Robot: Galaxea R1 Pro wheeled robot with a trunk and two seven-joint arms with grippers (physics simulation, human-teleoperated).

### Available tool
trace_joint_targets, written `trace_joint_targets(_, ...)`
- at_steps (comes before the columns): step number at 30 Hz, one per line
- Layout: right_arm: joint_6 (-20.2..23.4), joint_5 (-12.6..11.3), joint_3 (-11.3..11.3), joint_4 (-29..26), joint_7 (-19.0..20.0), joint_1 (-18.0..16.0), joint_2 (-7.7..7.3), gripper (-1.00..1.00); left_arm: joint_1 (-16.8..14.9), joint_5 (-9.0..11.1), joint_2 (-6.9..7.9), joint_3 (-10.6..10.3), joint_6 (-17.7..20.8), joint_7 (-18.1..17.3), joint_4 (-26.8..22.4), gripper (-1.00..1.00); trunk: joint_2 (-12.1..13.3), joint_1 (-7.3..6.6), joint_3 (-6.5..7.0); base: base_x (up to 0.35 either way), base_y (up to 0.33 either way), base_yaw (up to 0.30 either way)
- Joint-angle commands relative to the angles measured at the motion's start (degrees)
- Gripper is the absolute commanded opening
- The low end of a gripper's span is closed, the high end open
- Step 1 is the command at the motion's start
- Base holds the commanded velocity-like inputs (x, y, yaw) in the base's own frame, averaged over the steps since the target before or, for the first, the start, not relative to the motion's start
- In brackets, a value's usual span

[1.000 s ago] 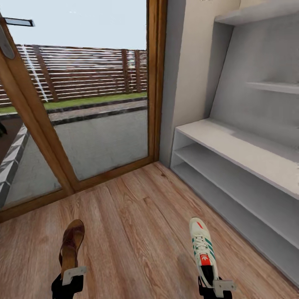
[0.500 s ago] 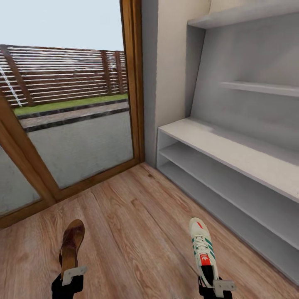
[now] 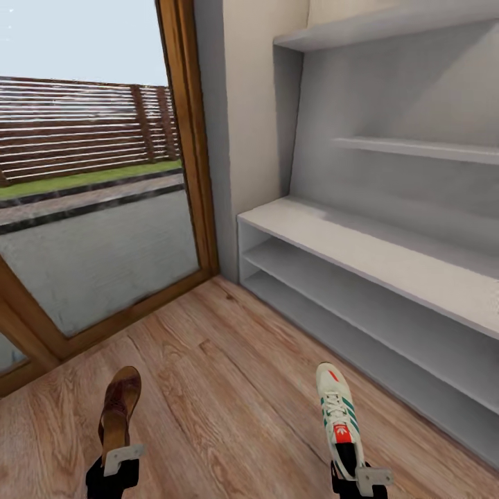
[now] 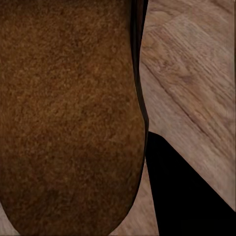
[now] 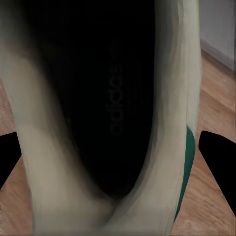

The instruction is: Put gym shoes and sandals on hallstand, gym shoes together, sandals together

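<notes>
A brown sandal [image 3: 119, 412] sticks out forward from my left gripper [image 3: 114, 461], which is shut on its heel end, above the corridor floor [image 3: 222, 388]. The left wrist view has the sandal's brown sole [image 4: 69, 118] close up over the planks. My right gripper [image 3: 357, 475] is shut on the heel of a white gym shoe [image 3: 337, 412] with green stripes and a red tongue. Seen from the right wrist, the gym shoe's dark opening [image 5: 98, 113] lies between the fingers. The light-grey hallstand [image 3: 388, 253] runs along the right, bench top and two low shelves bare.
A wood-framed glass door [image 3: 187, 138] stands ahead on the left, with a paved yard and fence behind it. A white wall corner [image 3: 256, 104] separates it from the hallstand. Staggered wall shelves [image 3: 416, 147] hang above the bench.
The whole view has swung to the right: the door has slid left in the picture and more of the hallstand shows. The sandal and gym shoe keep their places in the grippers.
</notes>
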Motion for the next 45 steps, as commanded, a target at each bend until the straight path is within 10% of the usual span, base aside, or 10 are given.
trace_joint_targets(1,-0.2,-0.4,0.5,0.0,-0.3,0.0,-0.04,-1.0,0.0,0.4,0.03,-0.2,-0.2,0.1,0.0,-1.0,0.0,0.01,-0.04,0.174,0.24,-0.174)
trace_joint_targets(45,-0.2,-0.5,0.3,-0.1,-0.4,0.0,0.04,-1.0,0.2,0.2,0.1,-0.1,-5.8,1.1,0.2,-1.0,0.0,0.01,-0.03,0.05,0.065,-0.21)
